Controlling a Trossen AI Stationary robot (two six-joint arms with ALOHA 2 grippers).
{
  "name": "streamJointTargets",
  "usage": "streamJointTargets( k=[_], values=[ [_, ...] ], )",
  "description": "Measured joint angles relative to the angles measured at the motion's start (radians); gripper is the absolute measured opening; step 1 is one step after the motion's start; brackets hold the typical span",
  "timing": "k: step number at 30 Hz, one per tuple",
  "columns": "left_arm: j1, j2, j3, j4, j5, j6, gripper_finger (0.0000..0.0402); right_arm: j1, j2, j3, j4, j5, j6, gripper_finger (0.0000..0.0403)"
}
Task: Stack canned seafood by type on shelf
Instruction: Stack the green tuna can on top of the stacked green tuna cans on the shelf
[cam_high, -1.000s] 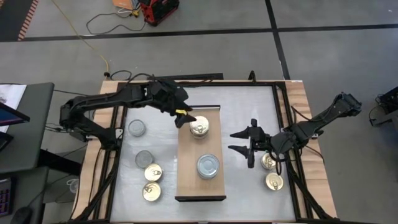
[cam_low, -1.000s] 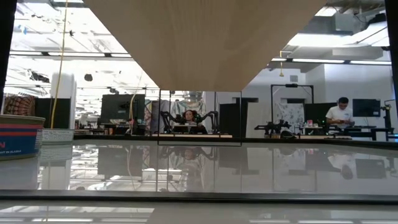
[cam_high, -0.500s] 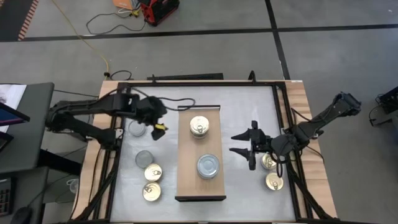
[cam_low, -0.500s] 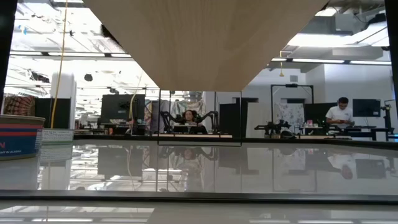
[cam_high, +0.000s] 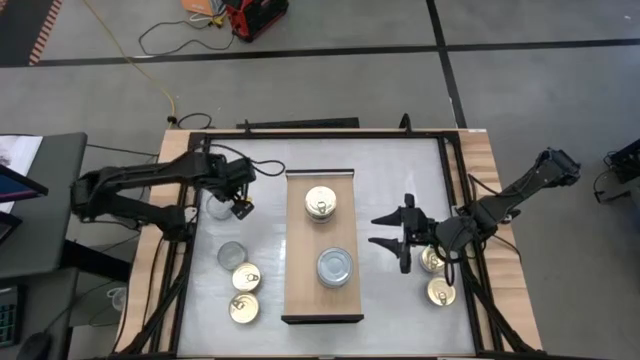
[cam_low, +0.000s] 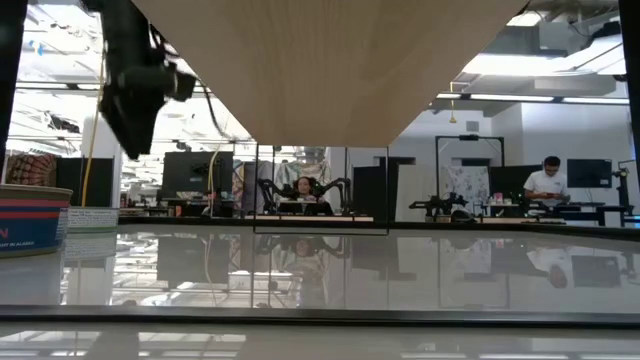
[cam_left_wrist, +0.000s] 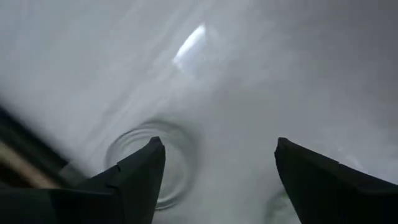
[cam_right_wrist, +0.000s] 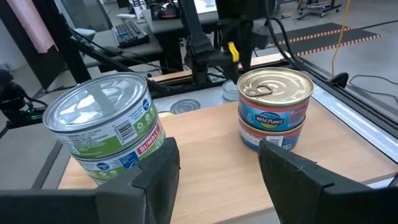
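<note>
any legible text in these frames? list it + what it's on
"Wild Planet": label of the gold-lid stack on the shelf.
"BUMBLE", cut off at the label's edge: green label of the silver-lid stack. Its barcode digits are too small to read.
Blue and red can at the low view's left edge: white letters cut off, unreadable.
High and left wrist views: no readable text.

Left end effector (cam_high: 238, 203) hangs fingers spread; right end effector (cam_high: 385, 229) waits, fingers parted.

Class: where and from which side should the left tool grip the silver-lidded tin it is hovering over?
Probably from straight above, fingers closing across the round side wall of the silver-lidded tin. It lies flat and low on the table, so the lid offers no hold. The left tool is open above it.
</note>
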Motion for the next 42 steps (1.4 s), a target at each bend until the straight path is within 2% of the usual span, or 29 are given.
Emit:
streamJointTargets(
  k=[6,13,17,22,26,30,42],
  values=[
    [0.118,0.080,-0.020,0.009,-0.042,0.060,0.0249,-0.001,0.030,0.000,0.002,0.002,0.000,0.0244],
    [0.217,0.168,-0.020,-0.002,-0.021,0.249,0.0204,-0.001,0.063,0.000,0.018,0.002,-0.017,0.0244],
    [0.221,0.224,-0.020,-0.006,-0.026,0.377,0.0182,-0.001,0.062,0.000,0.017,0.016,-0.045,0.0244],
    [0.215,0.281,-0.020,-0.065,-0.087,0.480,0.0156,-0.001,0.060,0.000,0.010,0.018,-0.063,0.0244],
    [0.215,0.291,-0.020,-0.094,-0.115,0.545,0.0136,-0.001,0.060,0.000,0.005,0.018,-0.065,0.0244],
    [0.215,0.291,-0.020,-0.052,-0.180,0.613,0.0122,-0.001,0.060,0.000,0.017,0.018,-0.077,0.0244],
    [0.215,0.291,-0.020,-0.035,-0.071,0.858,0.0091,0.000,0.069,0.000,0.027,0.019,-0.069,0.0244]
  ],
)
